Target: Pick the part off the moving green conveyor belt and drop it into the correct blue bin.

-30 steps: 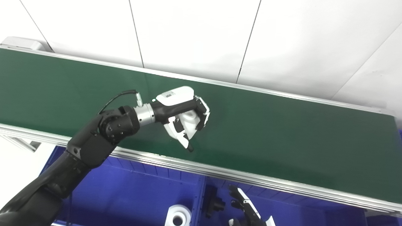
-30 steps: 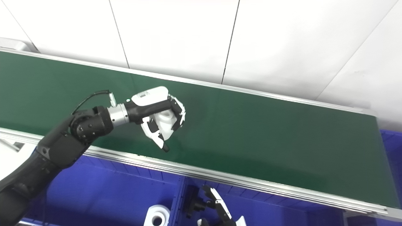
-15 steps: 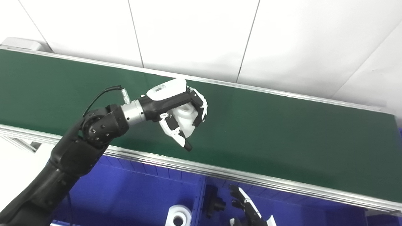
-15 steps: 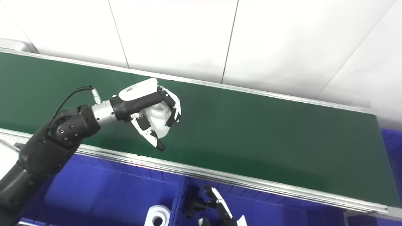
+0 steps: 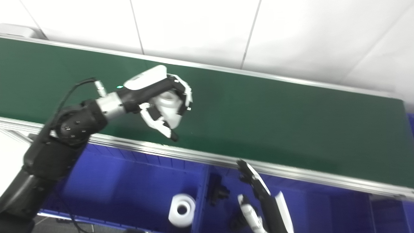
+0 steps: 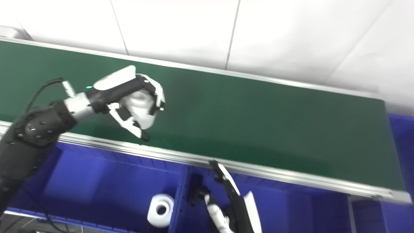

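the white cylindrical plastic part (image 5: 168, 108) is clamped in the left hand (image 5: 161, 100), above the green conveyor belt's (image 5: 275, 119) near edge; the drop into the blue bin (image 5: 129, 181) remains. the right hand's (image 5: 262, 200) fingers are held apart.

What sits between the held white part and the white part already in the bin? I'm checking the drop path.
Both eye views show bare green belt, its aluminium rail, then open bin floor between held part and binned part.
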Available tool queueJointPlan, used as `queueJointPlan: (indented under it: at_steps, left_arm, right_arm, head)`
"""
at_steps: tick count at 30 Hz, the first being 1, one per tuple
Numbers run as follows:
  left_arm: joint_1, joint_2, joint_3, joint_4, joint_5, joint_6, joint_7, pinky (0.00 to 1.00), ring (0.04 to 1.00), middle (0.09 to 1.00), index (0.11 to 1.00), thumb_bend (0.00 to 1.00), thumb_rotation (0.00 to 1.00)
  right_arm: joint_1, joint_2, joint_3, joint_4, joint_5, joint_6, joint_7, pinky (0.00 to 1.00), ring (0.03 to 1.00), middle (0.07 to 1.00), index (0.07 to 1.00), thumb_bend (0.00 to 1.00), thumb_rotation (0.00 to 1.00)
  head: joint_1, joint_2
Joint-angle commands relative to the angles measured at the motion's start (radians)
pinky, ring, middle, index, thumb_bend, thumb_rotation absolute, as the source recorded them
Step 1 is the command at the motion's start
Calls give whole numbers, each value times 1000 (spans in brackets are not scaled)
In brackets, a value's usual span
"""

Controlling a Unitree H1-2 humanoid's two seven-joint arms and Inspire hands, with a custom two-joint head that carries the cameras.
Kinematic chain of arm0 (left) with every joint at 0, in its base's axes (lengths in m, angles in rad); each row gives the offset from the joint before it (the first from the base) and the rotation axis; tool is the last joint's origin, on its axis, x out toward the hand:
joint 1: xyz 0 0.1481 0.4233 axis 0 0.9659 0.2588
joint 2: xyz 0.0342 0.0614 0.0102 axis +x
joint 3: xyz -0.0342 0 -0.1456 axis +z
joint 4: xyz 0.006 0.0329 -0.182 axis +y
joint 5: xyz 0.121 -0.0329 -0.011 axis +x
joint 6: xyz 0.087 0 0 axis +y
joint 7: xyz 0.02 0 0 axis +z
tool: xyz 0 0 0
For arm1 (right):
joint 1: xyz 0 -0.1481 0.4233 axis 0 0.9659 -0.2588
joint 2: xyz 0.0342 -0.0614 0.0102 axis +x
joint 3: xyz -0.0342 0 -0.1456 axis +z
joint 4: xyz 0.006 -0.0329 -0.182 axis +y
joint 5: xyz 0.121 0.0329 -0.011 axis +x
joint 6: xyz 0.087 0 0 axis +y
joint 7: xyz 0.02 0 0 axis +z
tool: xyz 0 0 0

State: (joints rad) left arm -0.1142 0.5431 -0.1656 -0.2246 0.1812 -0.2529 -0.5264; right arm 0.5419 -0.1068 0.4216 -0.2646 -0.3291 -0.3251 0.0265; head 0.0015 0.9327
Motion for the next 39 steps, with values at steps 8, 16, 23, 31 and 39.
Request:
queueJointPlan:
  at_steps: [8, 16, 23, 31, 39]
  left_arm:
    - [27, -1, 4, -37, -23, -1, 10, 132, 176, 471, 264, 541, 0]
    - [87, 0, 7, -69, -106, 39, -4, 138, 184, 471, 267, 541, 0]
    - [220, 16, 17, -145, -160, 51, -3, 153, 201, 472, 256, 541, 0]
    - [324, 8, 27, -184, -150, 58, 10, 146, 195, 472, 266, 542, 0]
    - [368, -2, 18, -136, -134, 22, 12, 158, 202, 471, 279, 541, 0]
  right_arm:
    - [5, 22, 0, -57, 3, 43, 17, 836, 901, 924, 906, 388, 931]
    - [9, 31, 0, -71, -7, 54, 16, 828, 894, 920, 904, 383, 938]
    - [11, 36, 0, -76, -10, 56, 17, 822, 888, 917, 900, 368, 917]
    - [3, 33, -3, -68, -13, 47, 16, 824, 888, 917, 900, 376, 933]
    - [1, 29, -7, -73, -7, 53, 21, 825, 889, 915, 898, 382, 944]
  head:
    - [7, 18]
    - [14, 28]
    - [26, 36]
    - [37, 37]
    - [38, 41]
